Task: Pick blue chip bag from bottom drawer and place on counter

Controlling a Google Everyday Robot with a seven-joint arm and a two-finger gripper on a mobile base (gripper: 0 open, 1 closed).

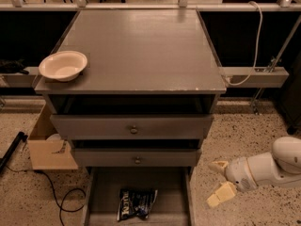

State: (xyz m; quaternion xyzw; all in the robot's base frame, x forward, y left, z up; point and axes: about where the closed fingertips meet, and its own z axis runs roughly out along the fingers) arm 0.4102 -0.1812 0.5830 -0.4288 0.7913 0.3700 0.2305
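Gripper: hovered right of the pulled-out bottom drawer, fingers spread apart, empty. Blue chip bag: lay flat inside. Counter: held bowl at left edge.

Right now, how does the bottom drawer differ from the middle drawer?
The bottom drawer is pulled far out, tray open to view; the middle drawer sits nearly shut, only its front showing. The bottom drawer holds the blue chip bag; the middle drawer's contents are hidden. The middle drawer shows a round knob; the bottom drawer's front is cut off. Both are grey. The gripper hangs open right of the bottom drawer.
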